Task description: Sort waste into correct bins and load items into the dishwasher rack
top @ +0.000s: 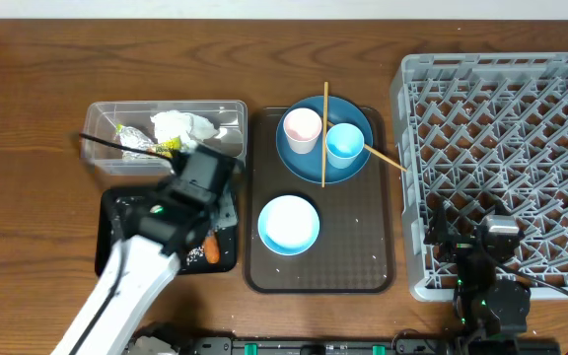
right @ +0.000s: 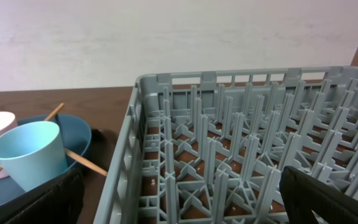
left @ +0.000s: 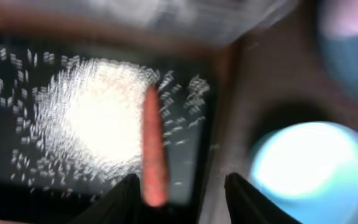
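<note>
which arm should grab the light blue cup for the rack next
Right, likely. The right gripper is open and empty at the rack edge, with the light blue cup in its wrist view. The left gripper is over the black tray and carrot.

White arm (top: 116, 286), black left claw (left: 182, 190)

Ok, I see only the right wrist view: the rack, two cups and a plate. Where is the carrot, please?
Observer: The carrot lies in the black tray, among rice grains.
Operator: Does the left gripper hold it?
Observer: No, the left gripper is open above the tray.
Operator: And the tissue?
Observer: The crumpled tissue is in the clear tub.
</note>
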`<action>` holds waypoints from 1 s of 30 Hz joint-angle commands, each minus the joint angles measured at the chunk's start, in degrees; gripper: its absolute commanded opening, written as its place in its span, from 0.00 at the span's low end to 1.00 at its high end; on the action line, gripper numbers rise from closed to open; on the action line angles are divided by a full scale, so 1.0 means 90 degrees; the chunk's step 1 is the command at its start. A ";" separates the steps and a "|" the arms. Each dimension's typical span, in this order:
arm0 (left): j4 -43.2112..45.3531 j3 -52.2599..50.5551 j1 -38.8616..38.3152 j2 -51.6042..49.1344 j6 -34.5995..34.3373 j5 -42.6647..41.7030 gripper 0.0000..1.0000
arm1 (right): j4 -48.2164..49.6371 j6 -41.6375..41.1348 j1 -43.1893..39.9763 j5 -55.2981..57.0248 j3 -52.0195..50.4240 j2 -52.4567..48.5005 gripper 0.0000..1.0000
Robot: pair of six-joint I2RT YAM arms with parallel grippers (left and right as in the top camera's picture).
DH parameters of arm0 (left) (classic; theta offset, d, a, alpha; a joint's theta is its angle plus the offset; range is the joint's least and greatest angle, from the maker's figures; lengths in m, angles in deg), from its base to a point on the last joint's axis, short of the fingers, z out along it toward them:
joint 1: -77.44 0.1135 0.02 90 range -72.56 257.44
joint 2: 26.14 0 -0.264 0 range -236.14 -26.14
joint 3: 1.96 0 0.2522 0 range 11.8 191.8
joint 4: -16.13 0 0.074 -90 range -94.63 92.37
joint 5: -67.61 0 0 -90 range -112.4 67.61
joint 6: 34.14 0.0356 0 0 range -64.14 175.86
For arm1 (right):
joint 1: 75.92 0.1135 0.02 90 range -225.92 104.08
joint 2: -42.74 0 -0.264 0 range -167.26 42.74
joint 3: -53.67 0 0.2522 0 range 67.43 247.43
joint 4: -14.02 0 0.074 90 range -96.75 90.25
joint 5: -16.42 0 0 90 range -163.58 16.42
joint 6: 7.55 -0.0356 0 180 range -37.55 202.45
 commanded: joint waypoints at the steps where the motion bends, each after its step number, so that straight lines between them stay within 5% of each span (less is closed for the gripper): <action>1: -0.0270 0.0748 0.0019 0.0508 0.0112 -0.0313 0.48 | -0.0007 0.0034 -0.0036 -0.0002 -0.0019 0.0034 0.99; 9: -0.0233 0.1260 0.0022 0.1452 0.0119 -0.0357 0.57 | -0.0007 0.0034 -0.0036 -0.0002 -0.0019 0.0034 0.99; 14: -0.0248 0.1260 0.0019 0.1664 0.0117 -0.0078 0.74 | -0.0007 0.0034 -0.0036 -0.0002 -0.0019 0.0034 0.99; 22: -0.0289 0.1258 0.0019 0.1498 0.0114 -0.0083 0.74 | 0.0032 0.0000 -0.0036 -0.1222 0.0053 0.0034 0.99; 30: -0.0287 0.1258 0.0019 0.1212 0.0107 -0.0085 0.74 | -0.1904 -0.0566 -0.0036 -0.1319 0.2509 -0.0622 0.99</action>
